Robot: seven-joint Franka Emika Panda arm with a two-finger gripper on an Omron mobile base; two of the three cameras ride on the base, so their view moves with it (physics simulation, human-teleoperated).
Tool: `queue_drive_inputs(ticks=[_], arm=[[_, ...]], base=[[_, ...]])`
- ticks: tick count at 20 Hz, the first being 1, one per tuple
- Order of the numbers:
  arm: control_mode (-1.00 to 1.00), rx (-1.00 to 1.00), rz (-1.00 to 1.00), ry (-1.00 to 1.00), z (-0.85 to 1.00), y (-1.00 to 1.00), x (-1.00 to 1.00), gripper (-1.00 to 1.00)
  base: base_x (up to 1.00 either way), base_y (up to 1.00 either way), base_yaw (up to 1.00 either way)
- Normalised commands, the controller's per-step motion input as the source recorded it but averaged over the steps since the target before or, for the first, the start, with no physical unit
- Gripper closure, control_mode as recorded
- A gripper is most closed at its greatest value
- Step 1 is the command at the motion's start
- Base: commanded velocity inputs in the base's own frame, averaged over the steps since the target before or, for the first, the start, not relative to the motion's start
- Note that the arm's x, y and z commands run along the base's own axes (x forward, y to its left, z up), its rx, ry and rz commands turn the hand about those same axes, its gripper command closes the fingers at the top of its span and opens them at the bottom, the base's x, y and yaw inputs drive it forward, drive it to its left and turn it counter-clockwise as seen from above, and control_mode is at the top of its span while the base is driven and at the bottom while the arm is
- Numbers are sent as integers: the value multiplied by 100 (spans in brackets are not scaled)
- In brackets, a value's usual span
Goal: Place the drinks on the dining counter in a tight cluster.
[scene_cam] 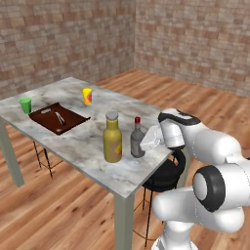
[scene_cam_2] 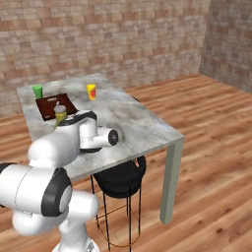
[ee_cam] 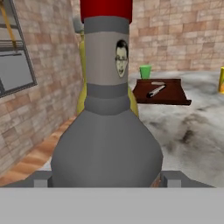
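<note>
The dark grey bottle (scene_cam: 137, 141) with a red cap stands near the front edge of the marble dining counter (scene_cam: 93, 161). My gripper (scene_cam: 146, 142) reaches it from the right. In the hand view the bottle (ee_cam: 107, 144) is very close, and a fingertip (ee_cam: 41, 178) presses its wide body on each side, so my gripper (ee_cam: 107, 179) is shut on it. The tall yellow bottle (scene_cam: 112, 139) with a grey cap stands just left of it, a narrow gap apart. The yellow bottle's top (scene_cam_2: 60, 114) peeks over my arm in the right base view.
A brown board (scene_cam: 58, 118) with a utensil lies mid-counter. A small green cup (scene_cam: 25, 105) stands beyond it and a small yellow cup (scene_cam: 87, 96) to the right. A black stool (scene_cam: 163, 176) sits under the counter's near edge. Brick walls enclose the wood floor.
</note>
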Motion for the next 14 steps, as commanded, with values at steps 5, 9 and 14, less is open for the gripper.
queue_drive_inputs(ticks=[5, 9, 14], arm=[[-100, 0, 0, 0, -18, 0, 1, 100], [-100, 0, 0, 0, -13, 0, 1, 100], [-100, 0, 0, 0, -5, 0, 23, 100]], base=[[0, 0, 0], [0, 0, 0], [0, 0, 0]])
